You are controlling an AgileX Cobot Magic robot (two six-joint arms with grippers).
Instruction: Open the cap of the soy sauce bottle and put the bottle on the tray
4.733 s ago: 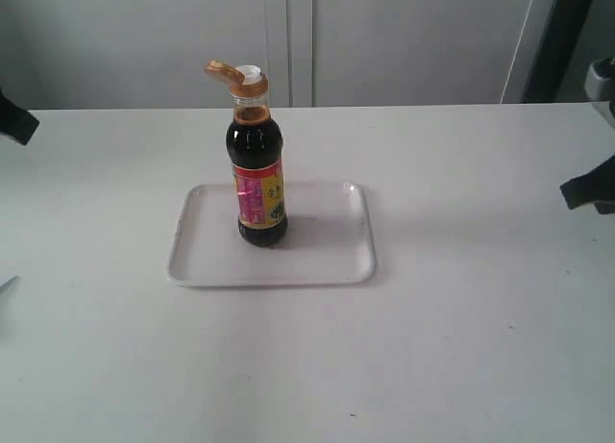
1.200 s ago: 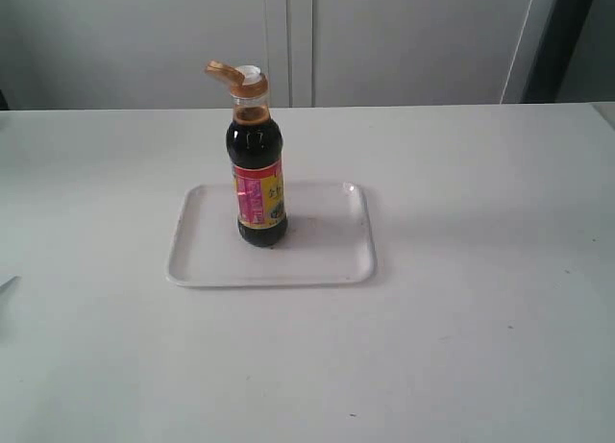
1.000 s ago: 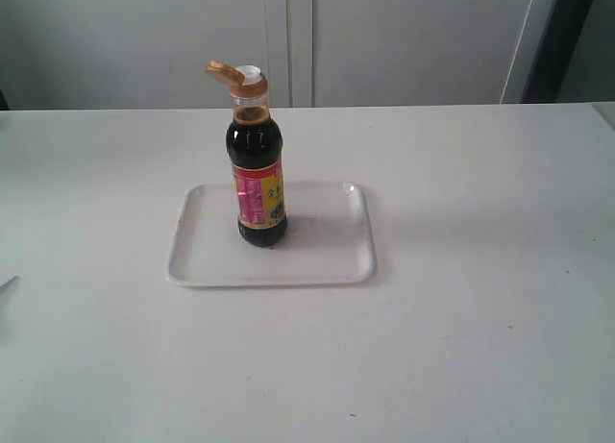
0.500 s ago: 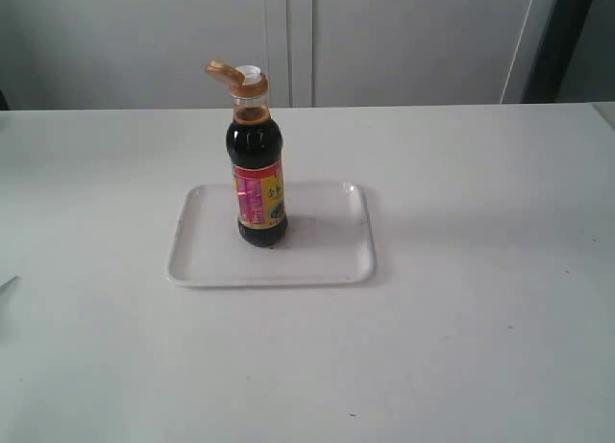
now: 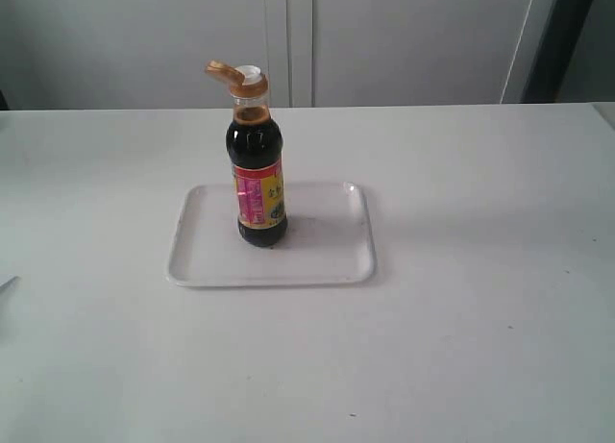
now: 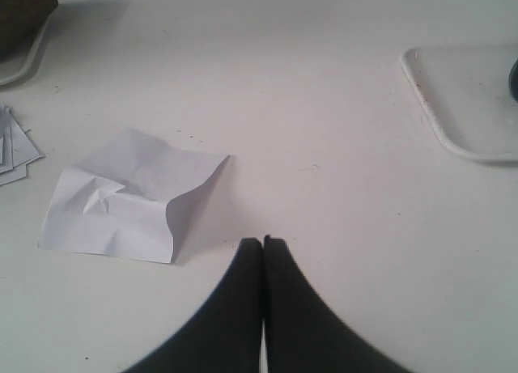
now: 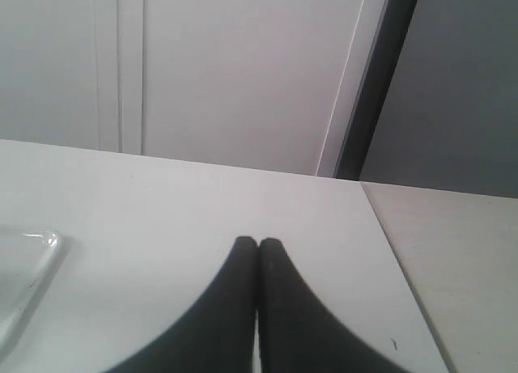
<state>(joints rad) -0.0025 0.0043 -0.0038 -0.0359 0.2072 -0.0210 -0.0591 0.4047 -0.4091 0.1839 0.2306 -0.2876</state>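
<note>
Notably, neither arm appears in the exterior view; each gripper shows only in its own wrist view. The left gripper (image 6: 263,242) has its black fingers pressed together with nothing between them, poised over the white table (image 5: 480,299). The right gripper (image 7: 257,243) is likewise closed tight on nothing. In the left wrist view the tray (image 6: 453,130) is cut off at the frame edge, and only a dark sliver of the bottle shows; in the right wrist view only one corner of the tray is visible. A crumpled sheet of paper (image 6: 129,195) lies on the table near the left gripper, well apart from the tray, and a stack of paper edges (image 6: 12,150) is cropped at the frame border. The soy sauce bottle (image 5: 258,188) stands upright on the tray (image 5: 327,260), left of its centre, holding dark liquid up to the neck. The cap (image 5: 235,78) is flipped open, its lid hinged out to the left and the white spout exposed.
</note>
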